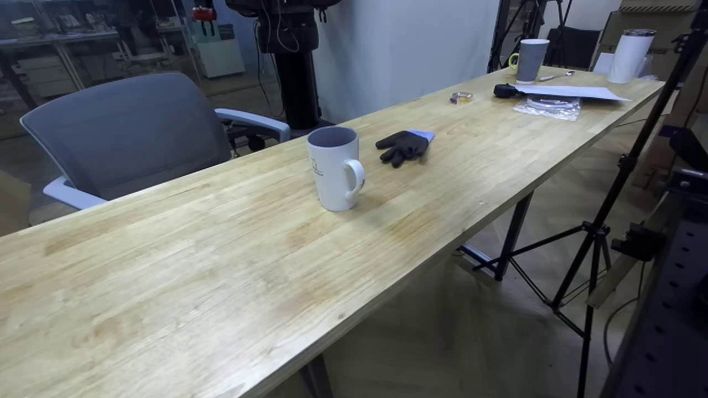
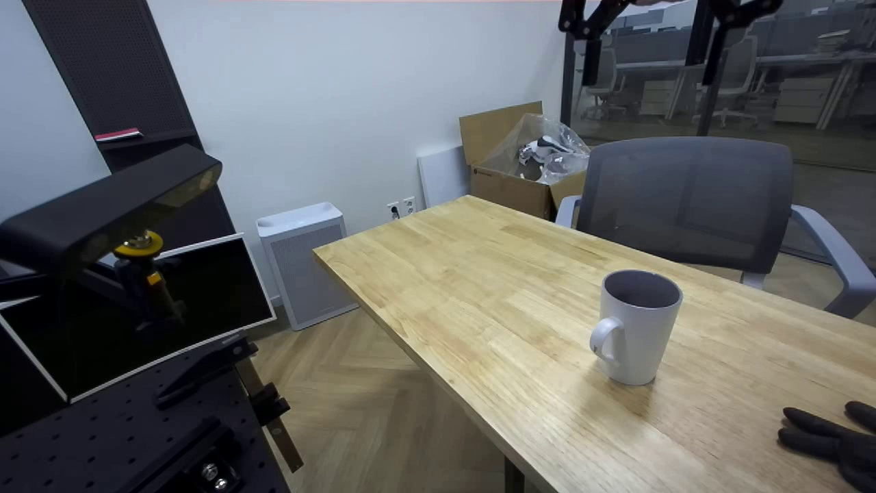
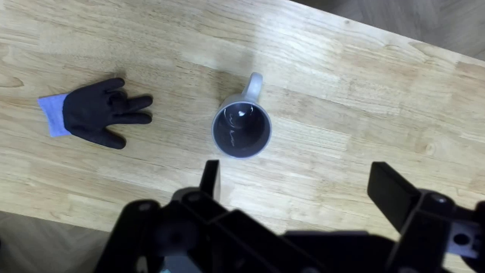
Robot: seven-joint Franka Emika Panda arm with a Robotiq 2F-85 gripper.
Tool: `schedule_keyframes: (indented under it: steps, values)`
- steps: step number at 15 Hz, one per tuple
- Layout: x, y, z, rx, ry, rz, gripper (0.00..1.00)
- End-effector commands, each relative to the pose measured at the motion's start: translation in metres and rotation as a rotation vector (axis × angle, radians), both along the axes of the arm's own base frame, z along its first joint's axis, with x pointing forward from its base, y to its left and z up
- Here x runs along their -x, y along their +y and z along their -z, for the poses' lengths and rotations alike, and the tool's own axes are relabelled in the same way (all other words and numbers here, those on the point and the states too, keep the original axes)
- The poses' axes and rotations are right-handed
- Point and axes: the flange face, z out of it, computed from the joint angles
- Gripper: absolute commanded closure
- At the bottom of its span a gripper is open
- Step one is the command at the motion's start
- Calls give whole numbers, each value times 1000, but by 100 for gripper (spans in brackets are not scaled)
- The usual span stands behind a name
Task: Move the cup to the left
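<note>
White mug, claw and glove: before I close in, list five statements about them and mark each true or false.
1. The mug stands upright on the table. True.
2. The claw is open. True.
3. The claw touches the mug. False: it hangs apart from it, higher up.
4. The handle points toward the top of the wrist view. True.
5. The glove lies under the mug. False: the glove is beside it.

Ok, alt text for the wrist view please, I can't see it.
A white cup, seen from above, stands on a wooden table, handle toward the picture's top. The open, empty gripper shows at the bottom; a black glove with a blue cuff lies left of the cup.
</note>
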Motion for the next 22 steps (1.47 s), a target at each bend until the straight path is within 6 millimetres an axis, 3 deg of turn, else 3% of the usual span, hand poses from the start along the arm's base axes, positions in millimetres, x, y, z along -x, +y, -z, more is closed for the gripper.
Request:
schedule_keyframes:
  steps: [1, 4, 6, 13, 22]
  values:
    - [-34, 17, 12, 24, 19, 26, 0]
    - [-32, 32, 19, 17, 73, -8, 0]
    - [-28, 30, 28, 6, 60, -21, 0]
    - [-27, 32, 30, 4, 75, -24, 0]
    - [-35, 48, 114, 13, 116, -4, 0]
